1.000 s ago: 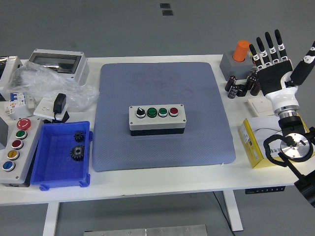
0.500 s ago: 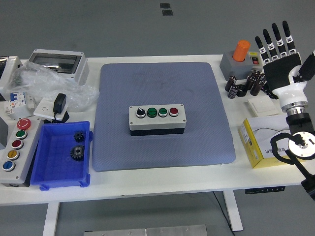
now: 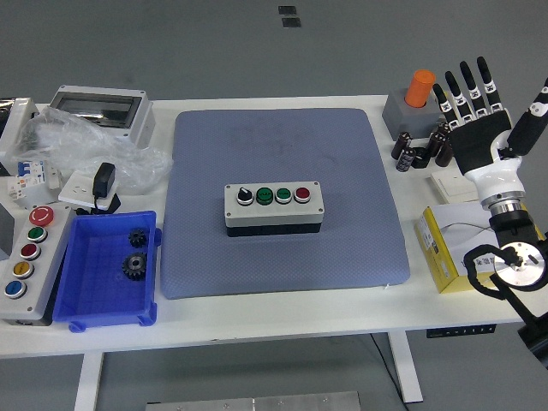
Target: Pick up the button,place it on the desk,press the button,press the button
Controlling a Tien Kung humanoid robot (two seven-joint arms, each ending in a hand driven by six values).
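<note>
Head view: button box [image 3: 273, 206] sits flat near the middle of the blue mat [image 3: 282, 201], long side parallel to the tabletop's near edge. Top row, left to right: black selector, two green buttons, one red. Bare mat on all four sides of the box, most of it toward the far edge. Mat's near edge stops short of the tabletop [image 3: 282, 321] edge, leaving a bare white strip.

Left of the mat is crowded: blue bin [image 3: 107, 271] with two black gears [image 3: 134, 254], a second control box [image 3: 27, 264] with coloured buttons at the left edge, a plastic bag [image 3: 86, 150], a grey enclosure [image 3: 101, 110] at the far left.

Right of the mat: grey block with orange cap [image 3: 415, 104] at the far edge, a cluster of dark cylinders [image 3: 421, 150] just beside it, a white square plate [image 3: 450, 184], a yellow box [image 3: 449, 248] near the right edge.

Right hand [image 3: 479, 120] is at the right side, above the cylinders and white plate, well apart from the button box. Fingers straight and spread, pointing to the far side, holding nothing. Left arm not visible.

Versus 0.5 s ago: right hand has shifted slightly left and toward the near side; the fingers were spread then too. Button box and clutter unmoved.
</note>
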